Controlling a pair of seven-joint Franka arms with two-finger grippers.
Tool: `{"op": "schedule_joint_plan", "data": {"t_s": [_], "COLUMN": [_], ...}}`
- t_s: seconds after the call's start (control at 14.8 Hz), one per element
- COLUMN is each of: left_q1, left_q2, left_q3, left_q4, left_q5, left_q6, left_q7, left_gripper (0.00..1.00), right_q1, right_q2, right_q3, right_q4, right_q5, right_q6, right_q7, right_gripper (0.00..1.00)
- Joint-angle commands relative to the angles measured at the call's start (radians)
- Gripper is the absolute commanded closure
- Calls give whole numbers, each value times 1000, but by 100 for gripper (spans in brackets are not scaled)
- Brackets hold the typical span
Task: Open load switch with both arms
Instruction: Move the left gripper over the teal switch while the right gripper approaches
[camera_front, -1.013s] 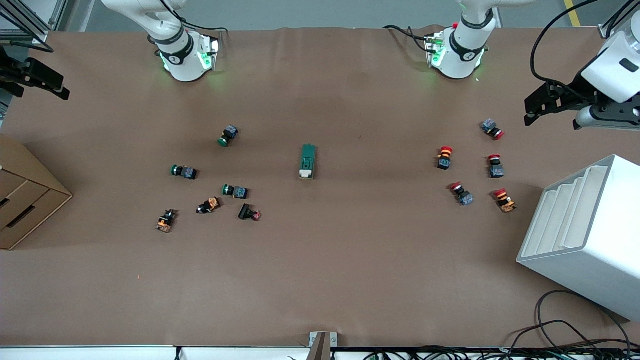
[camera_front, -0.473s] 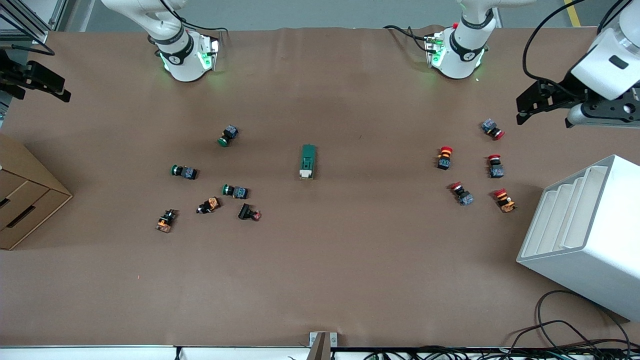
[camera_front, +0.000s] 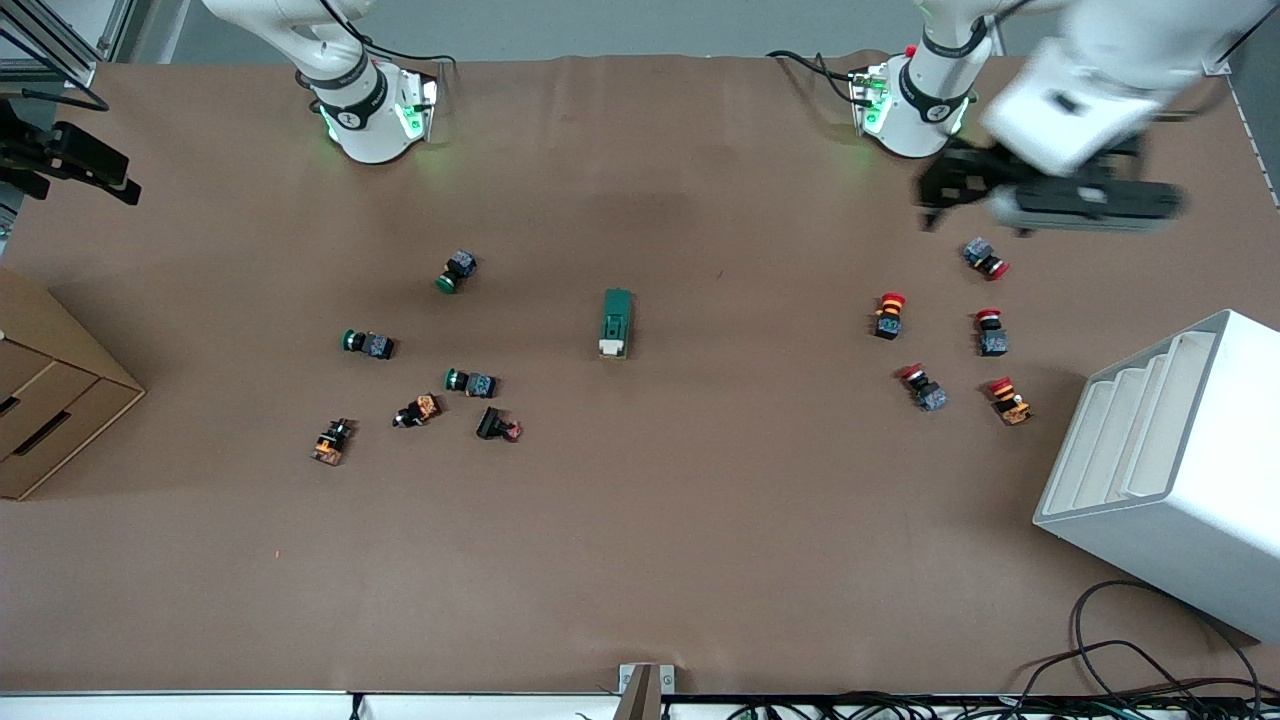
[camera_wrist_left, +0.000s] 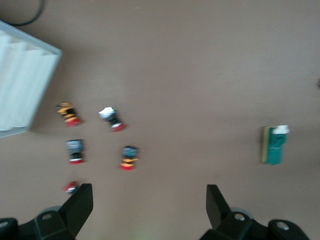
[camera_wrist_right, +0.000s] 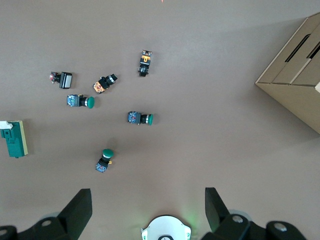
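Load switch (camera_front: 616, 323) lies flat mid-table, between the 2 clusters of push buttons, long axis running toward the front camera, white lever piece at the nearer end. Nothing touches it.

Left gripper (camera_front: 932, 192) is up in the air over bare table near the left arm's base, just beside the red-capped buttons (camera_front: 985, 258); front view shows it blurred. The left wrist view alone shows its fingers (camera_wrist_left: 78, 207) spread wide with nothing between them, plus 5 red-capped buttons, the white stepped rack (camera_wrist_left: 20, 85) and the switch (camera_wrist_left: 274, 145).

Right gripper (camera_front: 70, 160) sits at the table edge at the right arm's end, waiting, above the cardboard box (camera_front: 45, 395). The right wrist view shows its fingers (camera_wrist_right: 77, 210) parted and empty, 3 green-capped buttons (camera_wrist_right: 140, 118) and the right arm's green-lit base (camera_wrist_right: 166, 229) underneath.
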Motion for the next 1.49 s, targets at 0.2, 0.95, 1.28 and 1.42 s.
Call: {"op": "schedule_joint_plan", "data": {"t_s": [0.2,0.95,1.28,1.42], "left_q1": [-135,-536,-661,-686], "left_q2": [88,402,540,583], "left_q3": [-217,-218,-217,-217], "left_q4": [-206,-246,-278,-303], "left_q5": [116,674,1029,1159], "left_q6": [356,485,487,481], "left_q7": [-433,-1279,-1717,-1849], "left_gripper": [0,0,2,2], "right_q1": [0,5,176,239], "right_q2": [10,263,360,416], "right_q3": [-2,2,8,19], "right_q4": [20,14,-12,-9], "right_q5": [-3,1,8,61], "right_q6": [-5,79,147,173], "right_q7": [12,0,488,733], "right_gripper": [0,0,0,0]}}
